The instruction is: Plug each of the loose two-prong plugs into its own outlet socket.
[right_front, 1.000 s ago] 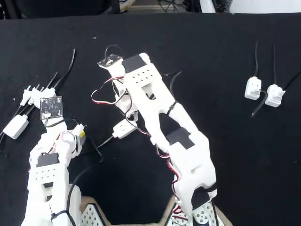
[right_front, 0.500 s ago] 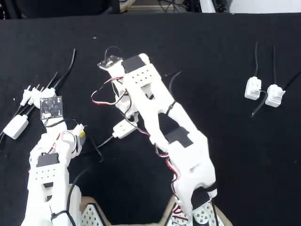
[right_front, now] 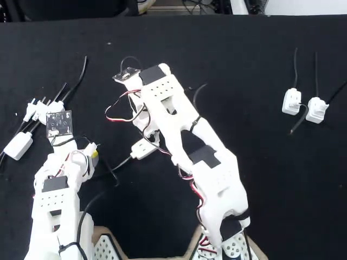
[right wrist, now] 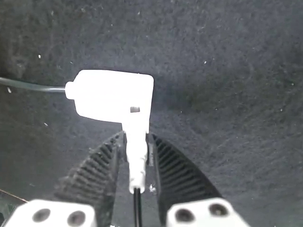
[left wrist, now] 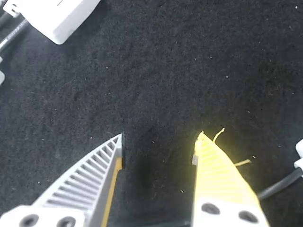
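With right claw (right wrist: 136, 140) clamping plug (right wrist: 136, 163) at socket (right wrist: 113, 97), left claw (left wrist: 161, 137) gapes near white block (left wrist: 59, 19).

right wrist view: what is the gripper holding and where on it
The right gripper is shut on a white plug, pinched by the sides of its narrow body near the cable end.

The desk (right_front: 244, 54) had a black, cloth-like top. Near its left edge lay a white outlet socket (right_front: 19, 145) and, just beyond it, a bunch of loose plugs (right_front: 37, 111) on black cables. A second socket (right_front: 142, 148) lay near the middle. Well apart on the right, one white block (right_front: 291, 101) lay just beside another white block (right_front: 317, 109), each with a black cable.
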`<state>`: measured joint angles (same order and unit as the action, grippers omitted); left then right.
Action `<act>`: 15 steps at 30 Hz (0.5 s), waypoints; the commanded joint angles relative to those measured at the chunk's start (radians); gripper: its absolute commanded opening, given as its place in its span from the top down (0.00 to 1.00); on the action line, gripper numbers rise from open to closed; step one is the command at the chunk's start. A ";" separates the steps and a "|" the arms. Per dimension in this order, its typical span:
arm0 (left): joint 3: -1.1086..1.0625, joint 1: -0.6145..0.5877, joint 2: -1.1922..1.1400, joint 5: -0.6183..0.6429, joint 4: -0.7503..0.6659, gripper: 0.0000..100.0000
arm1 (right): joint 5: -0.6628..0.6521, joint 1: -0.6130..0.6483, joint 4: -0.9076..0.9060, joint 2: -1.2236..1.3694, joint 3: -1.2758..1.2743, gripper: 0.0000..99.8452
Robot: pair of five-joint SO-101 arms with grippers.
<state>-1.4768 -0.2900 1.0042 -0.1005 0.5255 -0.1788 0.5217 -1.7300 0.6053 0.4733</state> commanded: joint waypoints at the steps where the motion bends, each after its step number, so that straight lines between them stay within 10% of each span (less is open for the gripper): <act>1: 0.013 -0.010 0.015 0.009 -0.002 0.76 | -0.003 0.011 -0.023 -0.007 0.044 0.99; 15: 0.013 -0.010 0.015 0.009 -0.002 0.76 | -0.008 0.011 -0.021 -0.007 0.038 0.99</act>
<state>-1.4768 -0.2900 1.0042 -0.1005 0.5255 -0.1788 0.5217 -1.7300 0.6053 0.4733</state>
